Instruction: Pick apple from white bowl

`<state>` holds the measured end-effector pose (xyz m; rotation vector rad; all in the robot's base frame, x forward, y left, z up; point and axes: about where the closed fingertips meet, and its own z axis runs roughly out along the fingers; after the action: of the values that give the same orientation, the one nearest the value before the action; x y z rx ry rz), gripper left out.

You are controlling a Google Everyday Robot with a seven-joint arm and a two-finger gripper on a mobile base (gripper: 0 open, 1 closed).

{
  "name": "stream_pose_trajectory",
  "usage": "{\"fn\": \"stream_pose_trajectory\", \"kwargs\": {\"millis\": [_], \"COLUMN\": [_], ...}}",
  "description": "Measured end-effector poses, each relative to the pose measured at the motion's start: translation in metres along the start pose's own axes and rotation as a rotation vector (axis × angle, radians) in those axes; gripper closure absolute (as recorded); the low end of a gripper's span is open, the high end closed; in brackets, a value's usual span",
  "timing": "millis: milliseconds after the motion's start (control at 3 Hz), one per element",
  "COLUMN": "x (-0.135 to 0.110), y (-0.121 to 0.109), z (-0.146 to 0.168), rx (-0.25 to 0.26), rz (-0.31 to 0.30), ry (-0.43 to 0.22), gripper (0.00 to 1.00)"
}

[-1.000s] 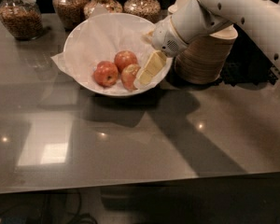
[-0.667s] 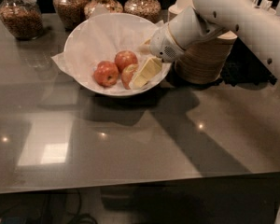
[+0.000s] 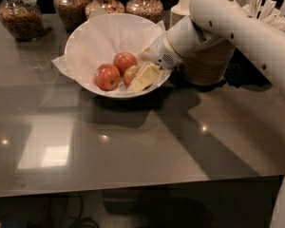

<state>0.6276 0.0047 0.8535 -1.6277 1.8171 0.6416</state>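
Observation:
The white bowl, lined with crinkled white paper, stands on the grey table at the back middle. Three apples lie in it. The apple with an orange-yellow blush lies on the right, partly hidden by my gripper. Two redder apples lie to its left and behind it. My gripper reaches into the bowl from the right, over the rim, and lies against the right side of the blushed apple. The white arm comes in from the upper right.
A stack of small off-white bowls stands just right of the white bowl, behind my wrist. Several glass jars of brown food line the table's back edge. White cutlery stands at the far right.
My gripper has moved a little left and down, deeper into the bowl and closer onto the blushed apple. The apples have shifted slightly; the bowl has not moved.

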Motion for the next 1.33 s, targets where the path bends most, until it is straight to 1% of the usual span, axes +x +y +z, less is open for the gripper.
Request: {"fn": "stream_pose_trajectory", "kwargs": {"millis": [333, 667, 1333], "x": [0.0043, 0.0043, 0.0043], "y": [0.0005, 0.0005, 0.0005], "z": [0.0037, 0.0038, 0.0038], "rx": [0.000, 0.000, 0.000], "rz": [0.015, 0.015, 0.015], "ry": [0.006, 0.006, 0.006], "gripper": [0.26, 0.45, 0.91]}}
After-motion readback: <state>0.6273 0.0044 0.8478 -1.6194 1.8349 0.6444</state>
